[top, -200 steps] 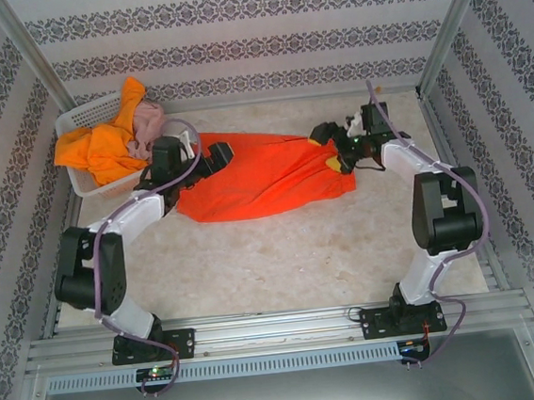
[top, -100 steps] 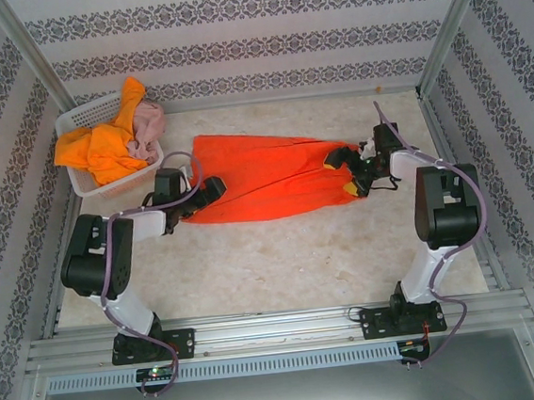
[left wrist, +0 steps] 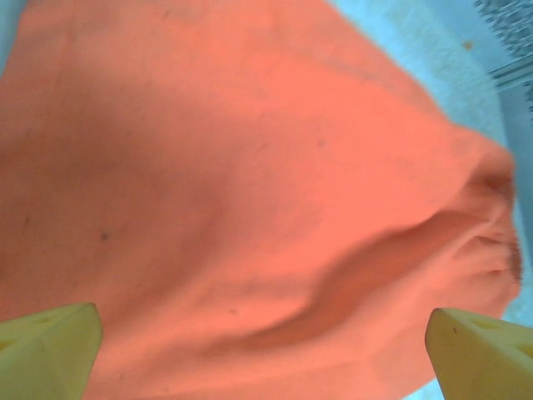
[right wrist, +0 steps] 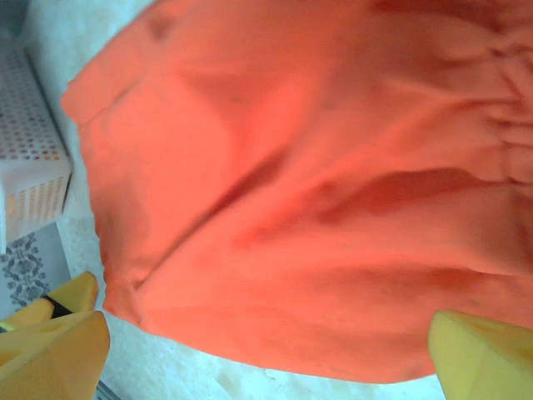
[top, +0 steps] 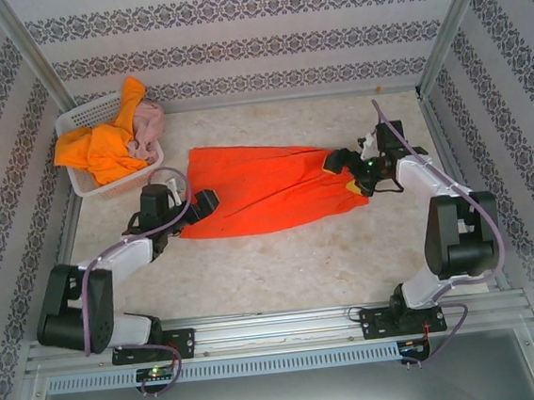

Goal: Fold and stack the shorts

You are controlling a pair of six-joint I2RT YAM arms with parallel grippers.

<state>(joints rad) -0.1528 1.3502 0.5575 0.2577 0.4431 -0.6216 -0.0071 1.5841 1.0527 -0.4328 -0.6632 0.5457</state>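
Top external view is showing the task barely begun: the red-orange shorts (top: 266, 186) are lying spread and unfolded on the worktop (top: 282, 255), stretching between the left hand (top: 206, 202) and the right hand (top: 348, 173). Both hands are moving open above the worktop, yellow fingers (left wrist: 46, 346) spread wide, with the cloth just ahead of them. Beyond the left hand, the bright orange shorts (top: 101, 145) and dusty pink shorts (top: 151, 121) are waiting in the basket (top: 79, 119).

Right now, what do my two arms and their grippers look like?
The left arm and right arm both have white link shells, bulky black joint housings and a purple cable looping along each. The left gripper and right gripper have black bodies; their fingers are yellow, wedge-shaped pads.
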